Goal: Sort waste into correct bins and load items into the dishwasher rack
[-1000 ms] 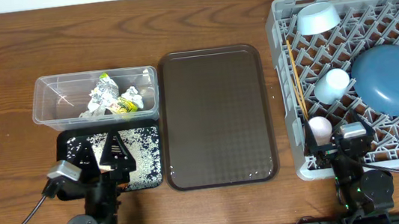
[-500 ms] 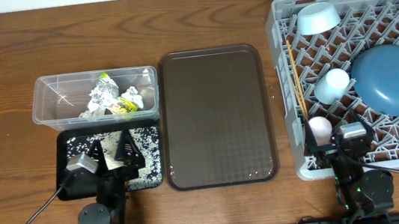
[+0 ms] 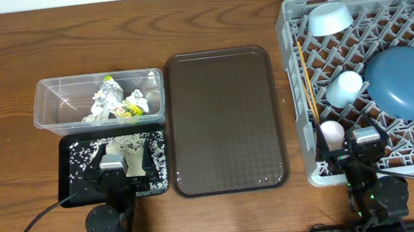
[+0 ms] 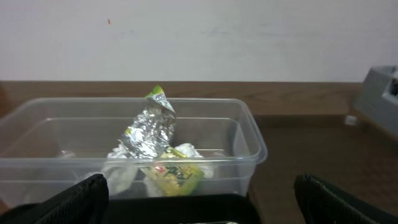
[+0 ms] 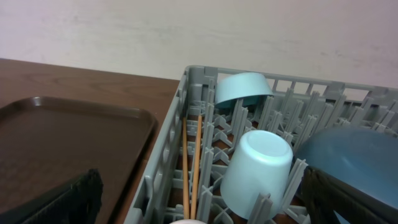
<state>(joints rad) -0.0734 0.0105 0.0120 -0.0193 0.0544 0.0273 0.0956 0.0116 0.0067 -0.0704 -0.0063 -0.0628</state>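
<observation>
The clear tub point(image 3: 47, 87) holds crumpled white tissue point(image 3: 100, 106) and a yellow-green wrapper point(image 3: 125, 108); the wrapper also shows in the left wrist view point(image 4: 177, 174). The black tray point(image 3: 74, 187) holds rice grains point(image 3: 86, 151). No carrot shows. The grey rack point(image 3: 291, 83) holds the pale blue bowl point(image 3: 329, 18), dark blue plate point(image 3: 405, 82), light blue cup point(image 3: 344, 87), pink cup point(image 3: 332, 131) and chopsticks point(image 3: 308, 81). My left gripper point(image 3: 122, 155) is open and empty over the black tray's front. My right gripper point(image 3: 364, 135) is open and empty at the rack's front edge.
A dark brown serving tray point(image 3: 223, 118) lies between the bins and the rack, with nothing on it. In the right wrist view the cup point(image 5: 258, 165) stands upside down beside the chopsticks point(image 5: 191, 168). A white wall runs behind the table.
My left arm has swung right from the tray's front left corner and now points straight back over the black tray. The right arm has not moved.
</observation>
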